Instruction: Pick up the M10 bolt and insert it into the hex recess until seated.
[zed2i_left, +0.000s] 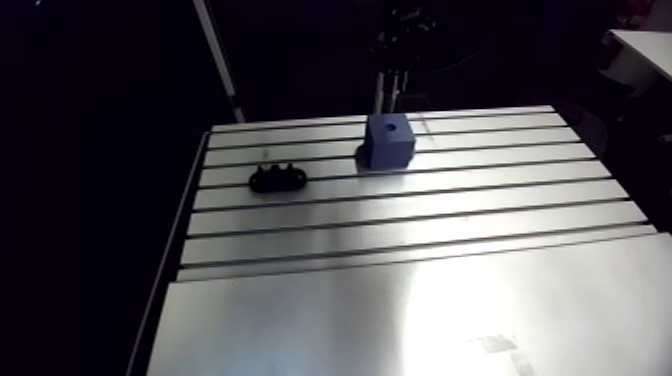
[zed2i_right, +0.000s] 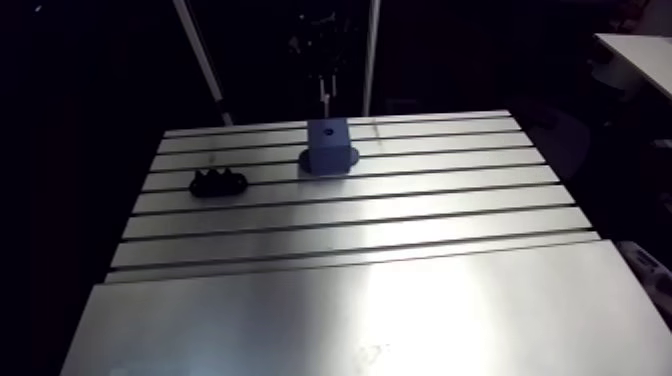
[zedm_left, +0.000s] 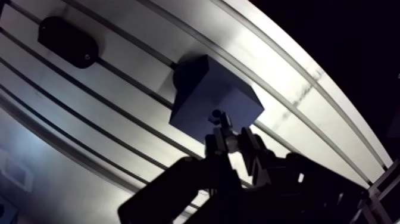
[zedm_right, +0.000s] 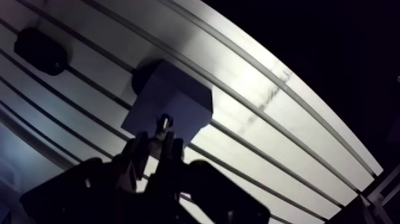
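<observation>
**A:** Where is the bolt?

**B:** In the gripper; the fingers stand only a narrow gap apart, closed on its shank, with nothing else held; its free end points down at the top of the blue block.

**A:** And the recess?

**B:** A small dark hole in the block's top face, plainest in the arm view; in the wrist view the bolt's end lies right at a dark spot there; whether it has entered or only hovers above, I cannot tell.

**A:** So the step is the insertion?

**B:** I judge so; the pick-up looks done, the seating not yet. To do it well, hold the bolt upright and centred on the hole before going down; descend slowly; if it snags, a slight twist may let the hex flats drop in; do not loosen the grip until it bottoms.

**A:** Anything in the way?

**B:** No; the black holder lies well apart on the slotted table; I see no clamp on the block, so a sideways push might shift it; press straight down.
</observation>
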